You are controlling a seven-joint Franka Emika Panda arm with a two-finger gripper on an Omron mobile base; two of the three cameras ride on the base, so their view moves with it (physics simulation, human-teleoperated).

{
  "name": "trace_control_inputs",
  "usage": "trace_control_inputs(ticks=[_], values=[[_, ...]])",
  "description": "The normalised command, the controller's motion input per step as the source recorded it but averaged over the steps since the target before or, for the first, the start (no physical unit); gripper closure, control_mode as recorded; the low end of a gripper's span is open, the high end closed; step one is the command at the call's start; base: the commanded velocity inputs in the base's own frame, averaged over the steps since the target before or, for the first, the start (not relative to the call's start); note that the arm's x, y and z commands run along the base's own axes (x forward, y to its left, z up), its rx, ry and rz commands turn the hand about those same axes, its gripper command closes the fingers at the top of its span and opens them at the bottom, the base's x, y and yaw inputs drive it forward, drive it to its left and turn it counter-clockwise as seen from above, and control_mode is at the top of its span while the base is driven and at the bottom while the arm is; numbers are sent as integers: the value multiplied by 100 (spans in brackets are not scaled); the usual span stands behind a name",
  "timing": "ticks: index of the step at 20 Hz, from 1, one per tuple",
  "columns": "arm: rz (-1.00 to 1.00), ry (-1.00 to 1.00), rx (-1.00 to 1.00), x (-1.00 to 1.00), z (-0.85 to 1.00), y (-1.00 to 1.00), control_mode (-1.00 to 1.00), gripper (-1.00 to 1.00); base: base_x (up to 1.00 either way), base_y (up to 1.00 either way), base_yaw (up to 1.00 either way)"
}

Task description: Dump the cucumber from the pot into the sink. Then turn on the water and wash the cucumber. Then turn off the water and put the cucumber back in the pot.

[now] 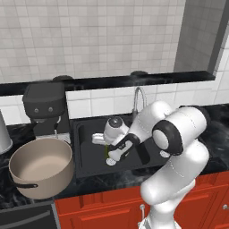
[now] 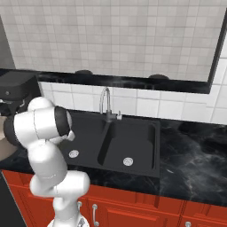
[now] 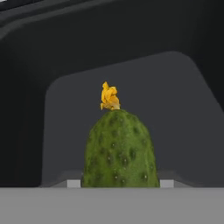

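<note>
1. The cucumber (image 3: 119, 148) stood up between the tips of the gripper (image 1: 108, 157) in the hand view, its dark green, bumpy body rising from the bottom edge and its yellow flower end pointing away from the hand. In the left base view it showed as a thin green stick just beside the gripper, inside the left basin of the sink (image 1: 85, 156).
2. Behind it lay the black wall and floor of the basin, so it was held low inside the sink, probably because it had to come out for the way back.
3. The gripper was partly closed on the cucumber's lower end; the contact itself was hidden at the edge of the hand view.
4. The pot (image 1: 41, 172) stood on the table to the left of the sink, upright and empty, in front of the black coffee machine (image 1: 44, 109).
5. The faucet (image 2: 105, 103) rose behind the divider between the basins; I saw no water running.
</note>
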Motion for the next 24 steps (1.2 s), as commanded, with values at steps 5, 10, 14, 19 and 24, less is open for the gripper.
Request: trace_control_inputs(ticks=[5,10,14,19,24], values=[[0,9,0,-45,100,-11,-100,100,0,0,0],[6,18,0,-9,100,-13,-100,100,0,0,0],[4,19,0,-4,100,-2,-100,100,0,0,0],[0,16,-1,-23,96,6,-100,100,0,0,0],[0,20,-1,-47,85,27,-100,100,0,0,0]])
